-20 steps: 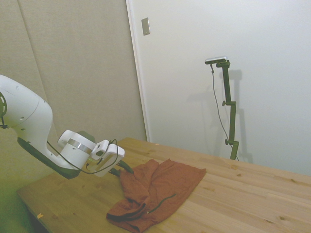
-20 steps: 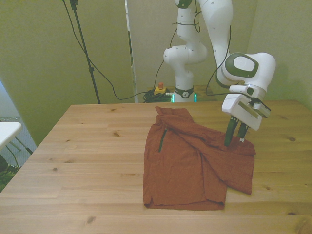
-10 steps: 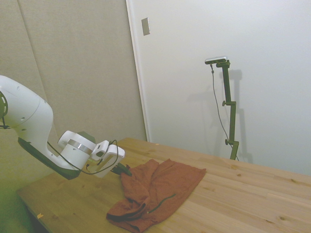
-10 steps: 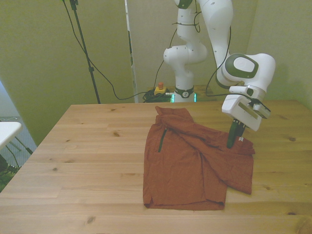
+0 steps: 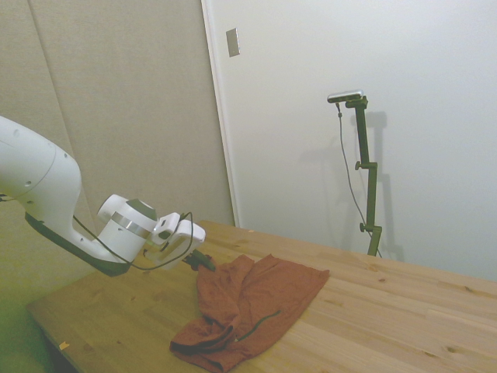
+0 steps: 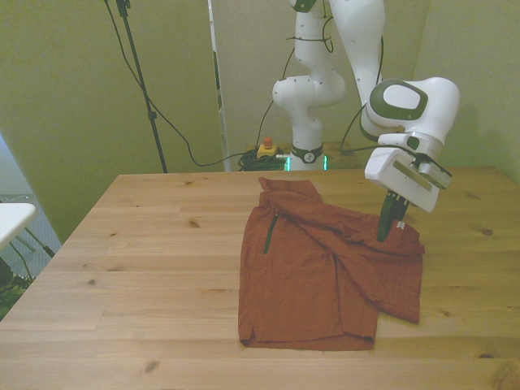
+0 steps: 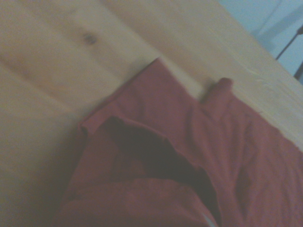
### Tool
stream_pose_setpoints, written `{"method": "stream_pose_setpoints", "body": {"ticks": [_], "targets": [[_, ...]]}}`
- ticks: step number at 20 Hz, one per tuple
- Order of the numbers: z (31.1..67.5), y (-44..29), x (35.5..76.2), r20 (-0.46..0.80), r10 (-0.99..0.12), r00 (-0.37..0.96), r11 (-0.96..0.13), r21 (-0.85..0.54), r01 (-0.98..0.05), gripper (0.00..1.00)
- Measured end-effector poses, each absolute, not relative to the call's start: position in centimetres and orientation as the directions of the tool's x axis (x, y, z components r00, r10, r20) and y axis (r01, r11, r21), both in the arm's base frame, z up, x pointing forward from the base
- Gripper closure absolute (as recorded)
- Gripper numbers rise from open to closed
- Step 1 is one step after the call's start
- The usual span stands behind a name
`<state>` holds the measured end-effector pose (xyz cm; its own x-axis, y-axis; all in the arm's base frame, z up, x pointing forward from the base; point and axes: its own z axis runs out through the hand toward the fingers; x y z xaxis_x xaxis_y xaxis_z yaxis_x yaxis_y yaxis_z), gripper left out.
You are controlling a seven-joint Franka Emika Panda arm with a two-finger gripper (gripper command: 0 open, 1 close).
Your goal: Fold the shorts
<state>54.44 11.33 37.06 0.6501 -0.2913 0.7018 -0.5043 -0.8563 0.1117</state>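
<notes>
The rust-orange shorts [image 6: 317, 276] lie rumpled on the wooden table [image 6: 146, 268], with a dark pocket slit facing up on the front view's left half. My gripper [image 6: 384, 234] tilts down over the cloth's edge on the front view's right, shut on a pinch of the shorts there. In the side view the gripper [image 5: 208, 264] holds the far edge of the shorts [image 5: 248, 307] slightly raised. From the wrist, blurred shorts [image 7: 189, 156] show a dark fold against bare wood.
Bare tabletop [image 5: 388, 311] spreads on either side of the cloth. The robot's base [image 6: 307, 154] stands behind the far edge, next to a red button [image 6: 266, 149]. A white object [image 6: 12, 218] pokes in at the front view's left edge.
The fingers were open over the cloth edge a second ago; they closed on it, and the hand has since risen a little, lifting that edge.
</notes>
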Motion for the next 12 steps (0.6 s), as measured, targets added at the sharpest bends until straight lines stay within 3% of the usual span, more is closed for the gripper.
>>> {"method": "stream_pose_setpoints", "body": {"ticks": [6,12], "targets": [[42.7,3.5,57.0,0.698,-0.405,0.590,-0.806,0.032,-0.591,1.00],[43.7,-2.5,59.6,0.684,-0.478,0.552,-0.751,0.008,-0.661,1.00]]}}
